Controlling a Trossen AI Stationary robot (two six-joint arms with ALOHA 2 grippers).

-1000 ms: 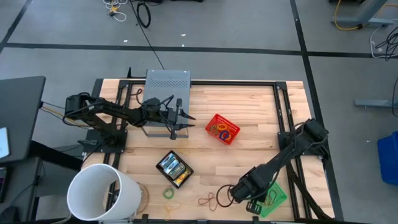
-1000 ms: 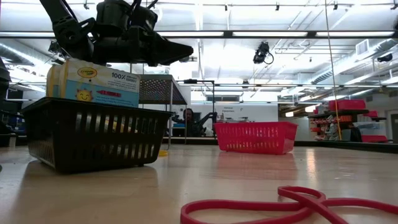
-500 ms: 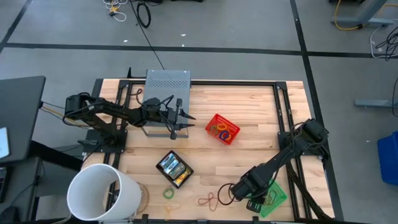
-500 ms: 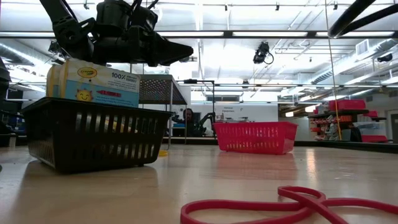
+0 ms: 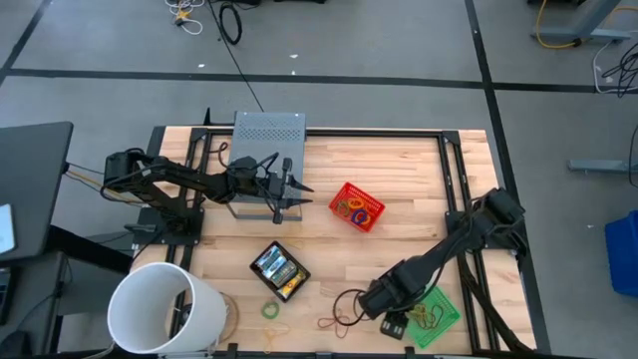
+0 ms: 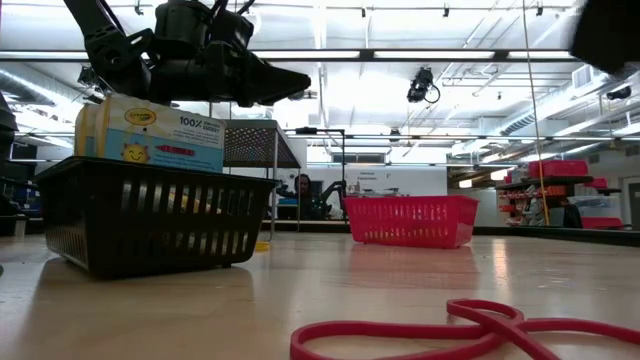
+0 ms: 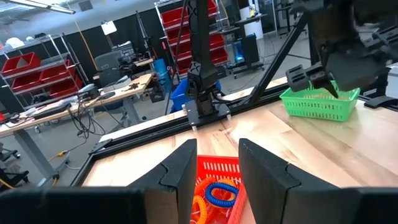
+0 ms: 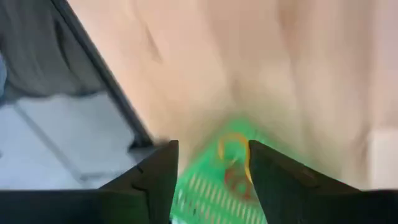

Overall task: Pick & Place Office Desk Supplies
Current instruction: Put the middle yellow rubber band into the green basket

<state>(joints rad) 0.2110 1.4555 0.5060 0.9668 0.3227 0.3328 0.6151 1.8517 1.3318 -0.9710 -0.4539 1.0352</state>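
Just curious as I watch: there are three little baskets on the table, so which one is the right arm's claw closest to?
The green basket, at the table's near right corner. The right gripper hangs beside it, while the red basket and black basket lie farther off.

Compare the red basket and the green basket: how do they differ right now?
The red basket sits mid-table, just ahead of the left gripper's fingertips; the green basket sits at the near right edge, beside the right hand. The red basket holds orange and blue loops; the green basket holds a few thin bands. Both are small slotted plastic baskets.
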